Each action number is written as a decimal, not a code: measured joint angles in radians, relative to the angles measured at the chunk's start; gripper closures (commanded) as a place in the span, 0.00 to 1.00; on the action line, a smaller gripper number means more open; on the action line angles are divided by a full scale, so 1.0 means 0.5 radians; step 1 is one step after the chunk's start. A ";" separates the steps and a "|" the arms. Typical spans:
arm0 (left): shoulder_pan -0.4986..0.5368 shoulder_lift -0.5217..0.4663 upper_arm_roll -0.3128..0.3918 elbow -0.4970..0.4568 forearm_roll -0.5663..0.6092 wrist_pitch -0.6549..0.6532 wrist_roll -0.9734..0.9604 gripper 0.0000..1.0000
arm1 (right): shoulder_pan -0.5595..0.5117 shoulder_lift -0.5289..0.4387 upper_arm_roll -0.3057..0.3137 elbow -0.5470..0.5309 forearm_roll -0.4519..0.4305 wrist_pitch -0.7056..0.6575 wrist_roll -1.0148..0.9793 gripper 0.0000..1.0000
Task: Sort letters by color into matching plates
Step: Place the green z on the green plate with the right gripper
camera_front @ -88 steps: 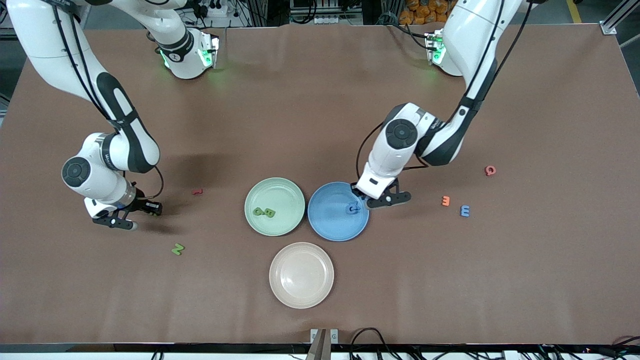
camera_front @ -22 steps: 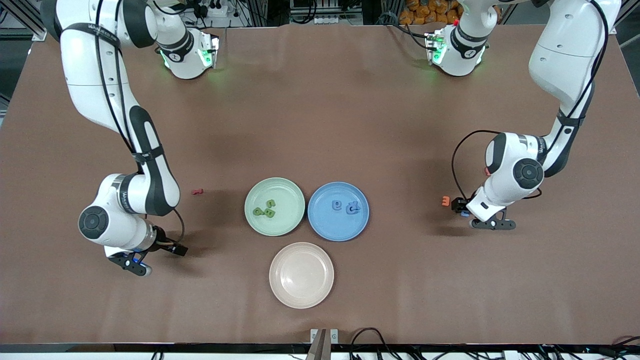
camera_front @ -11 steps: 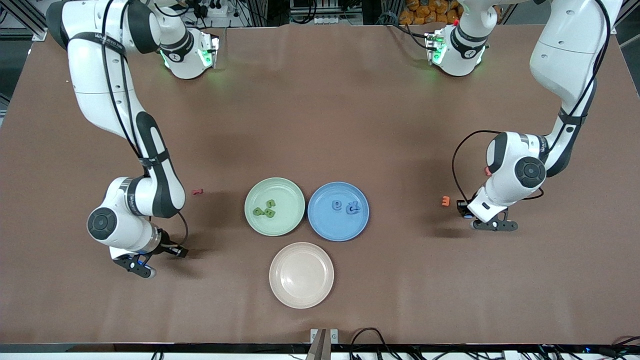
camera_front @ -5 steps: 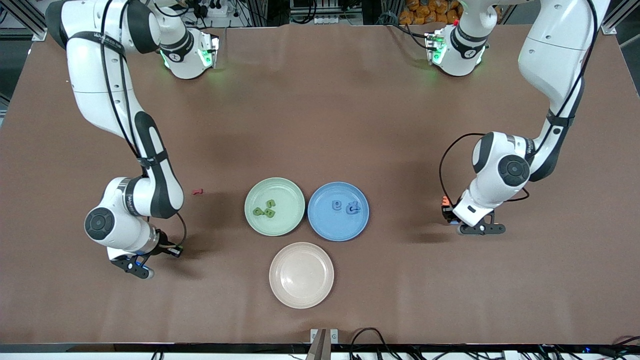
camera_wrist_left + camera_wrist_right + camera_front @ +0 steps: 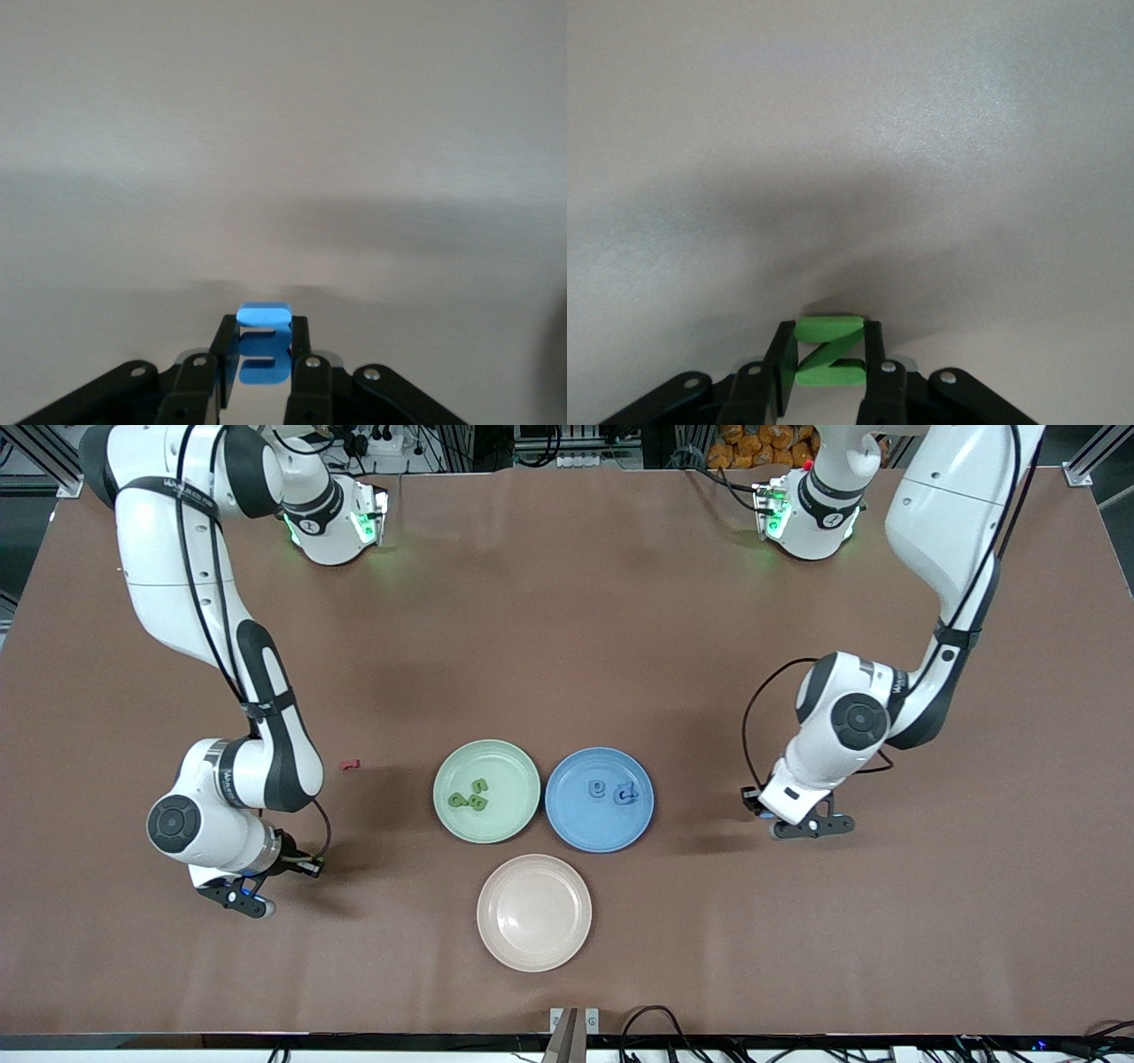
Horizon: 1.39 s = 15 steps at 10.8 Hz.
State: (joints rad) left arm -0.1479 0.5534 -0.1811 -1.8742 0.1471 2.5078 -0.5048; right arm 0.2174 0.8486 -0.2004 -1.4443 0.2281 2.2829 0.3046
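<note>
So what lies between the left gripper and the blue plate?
Only bare tabletop separates the left gripper, shut on a blue letter, from the blue plate, front view.

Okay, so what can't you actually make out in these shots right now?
- Front view: the left gripper hides its blue letter; only the left wrist view shows it clamped.
- Front view: the right gripper hides its green Z too.
- Green plate, blue plate: their letters are too small to read.
- Wrist views: neither plate appears, only bare table.

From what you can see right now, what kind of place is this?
Probably a robotics lab: a brown table with plates, cables and power strips along its edge, and aluminium framing at its corners.
</note>
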 measured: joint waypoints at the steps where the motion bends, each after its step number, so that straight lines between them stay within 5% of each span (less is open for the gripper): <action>1: -0.068 -0.003 -0.001 0.033 0.000 -0.042 -0.103 1.00 | 0.003 -0.023 0.000 0.002 0.000 -0.030 -0.002 0.73; 15: -0.451 0.028 -0.221 0.312 0.000 -0.128 -0.890 1.00 | 0.456 -0.227 0.303 0.017 -0.113 -0.375 0.414 0.72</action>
State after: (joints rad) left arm -0.3731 0.5676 -0.2914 -1.7181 0.1470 2.4437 -0.9497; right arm 0.4456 0.7352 -0.0492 -1.4359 0.1717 2.0955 0.5114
